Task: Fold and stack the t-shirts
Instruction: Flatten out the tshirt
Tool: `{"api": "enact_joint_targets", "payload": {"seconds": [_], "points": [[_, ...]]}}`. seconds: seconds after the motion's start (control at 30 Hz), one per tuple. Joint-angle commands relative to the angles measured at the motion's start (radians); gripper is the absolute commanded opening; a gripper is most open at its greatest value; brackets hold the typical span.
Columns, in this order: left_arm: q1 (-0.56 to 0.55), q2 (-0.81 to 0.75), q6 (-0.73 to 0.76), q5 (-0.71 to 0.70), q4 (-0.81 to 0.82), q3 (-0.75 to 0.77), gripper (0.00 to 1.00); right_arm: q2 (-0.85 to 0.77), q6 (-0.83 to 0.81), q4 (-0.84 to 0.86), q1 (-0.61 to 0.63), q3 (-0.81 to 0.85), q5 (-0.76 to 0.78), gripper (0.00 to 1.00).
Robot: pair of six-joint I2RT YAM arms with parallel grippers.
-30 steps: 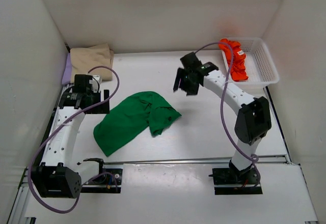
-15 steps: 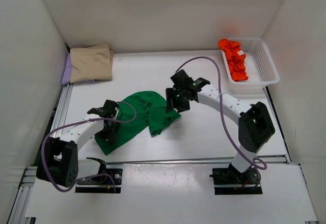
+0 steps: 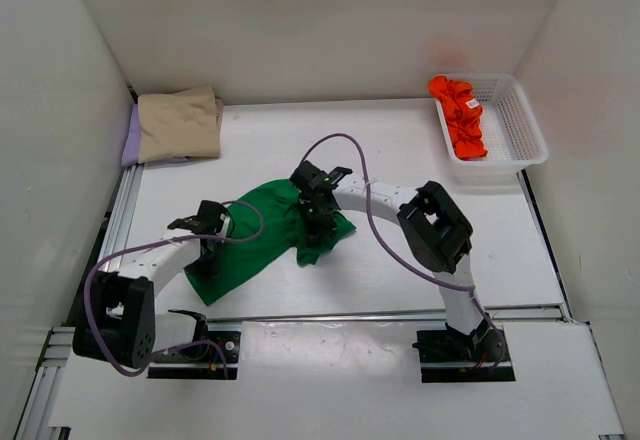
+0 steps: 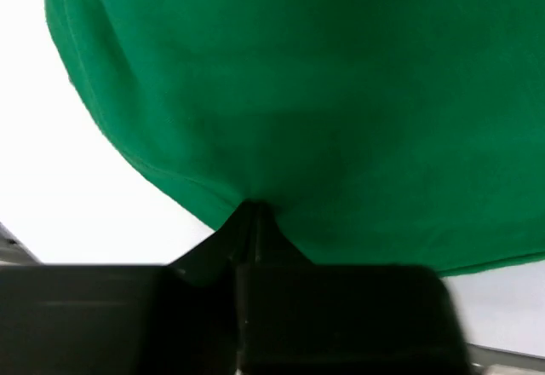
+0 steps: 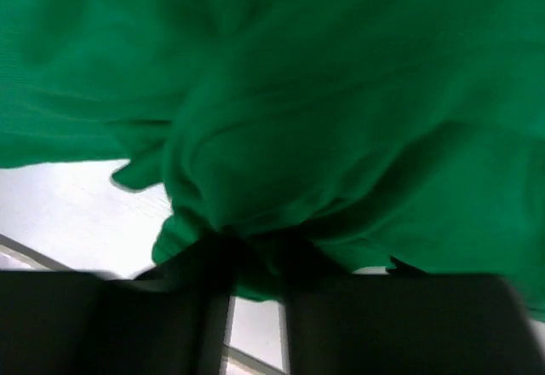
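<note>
Green cloth t-shirt (image 3: 250,240) clamped by left gripper (image 4: 251,215) and right gripper (image 5: 247,251); well apart from both jaws, crumpled orange-red t-shirt (image 3: 460,115) in white mesh basket (image 3: 522,125).

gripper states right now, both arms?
Left gripper: closed, pinching an edge of the green t-shirt.
Right gripper: looks closed on a bunched fold of the green t-shirt.

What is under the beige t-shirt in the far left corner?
A lilac purple t-shirt: only a strip shows past the left edge of the beige t-shirt. The rest is covered, so its fold cannot be judged.
</note>
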Motion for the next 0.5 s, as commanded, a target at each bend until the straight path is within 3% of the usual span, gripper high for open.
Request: {"api": "enact_joint_targets", "payload": {"seconds": [0.0, 0.03, 0.13, 0.27, 0.4, 0.47], "points": [[-0.002, 0.022, 0.005, 0.061, 0.007, -0.024, 0.1, -0.076, -0.014, -0.023, -0.006, 0.009, -0.01, 0.06], [-0.002, 0.031, 0.005, 0.061, 0.007, -0.024, 0.1, -0.131, -0.014, -0.023, -0.006, 0.0, 0.003, 0.0], [0.017, -0.002, 0.005, 0.024, -0.002, 0.015, 0.1, -0.303, -0.005, -0.023, -0.031, -0.023, 0.003, 0.0], [0.057, -0.172, 0.005, -0.011, -0.051, 0.123, 0.1, -0.576, 0.004, -0.014, -0.077, 0.004, -0.077, 0.0], [0.114, -0.212, 0.005, -0.028, -0.115, 0.318, 0.1, -0.824, 0.027, 0.018, -0.106, 0.113, -0.187, 0.0], [0.132, -0.222, 0.005, -0.019, -0.126, 0.416, 0.1, -0.875, 0.042, 0.044, -0.115, 0.155, -0.218, 0.0]]}}
